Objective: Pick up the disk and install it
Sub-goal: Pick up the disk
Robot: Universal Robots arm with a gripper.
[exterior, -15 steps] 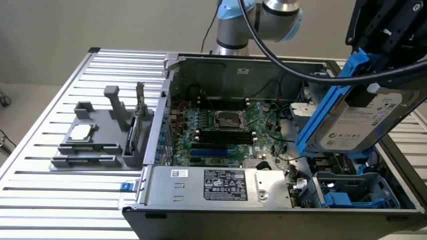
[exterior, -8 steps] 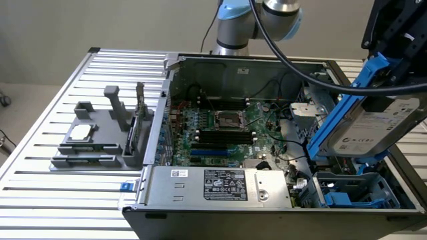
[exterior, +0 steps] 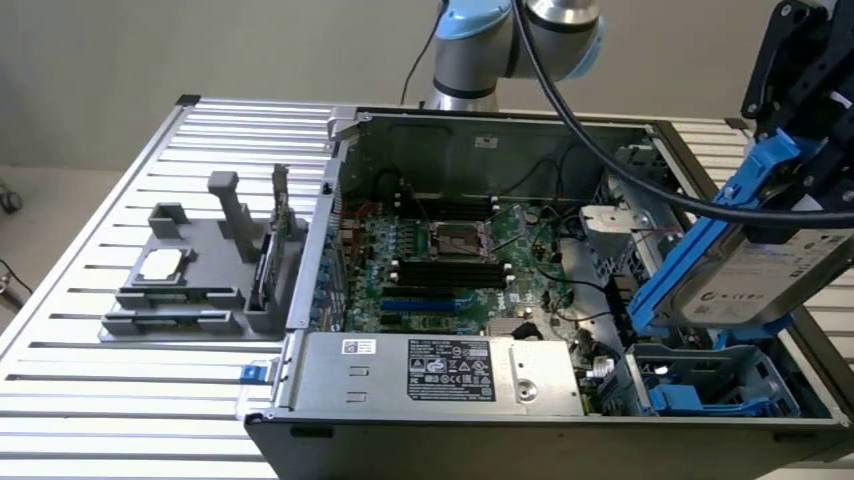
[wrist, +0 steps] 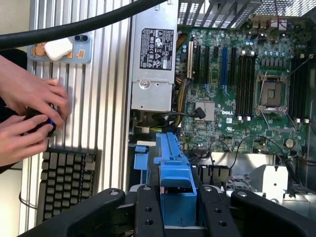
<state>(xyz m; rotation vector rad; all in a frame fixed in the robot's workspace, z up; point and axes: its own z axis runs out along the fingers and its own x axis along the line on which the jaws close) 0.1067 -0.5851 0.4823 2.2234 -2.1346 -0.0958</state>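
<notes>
Item: disk [exterior: 761, 280], claw [wrist: 178, 210] clamping its blue carrier, hanging tilted above drive bay [exterior: 771, 368]; likely risking jamming crooked against bay rim.

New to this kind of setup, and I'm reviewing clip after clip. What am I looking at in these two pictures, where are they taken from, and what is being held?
The machine is one robot arm with a pincer at its end. The exterior view comes from a camera off the arm; the wrist view from a camera on its wrist. On the slatted metal table lies an open computer case, with a grey holder beside it on the exterior view's left. The pincer grips the disk, a silver drive in a blue bracket, tilted above the case. The wrist view also catches a person's hands near a keyboard.
</notes>
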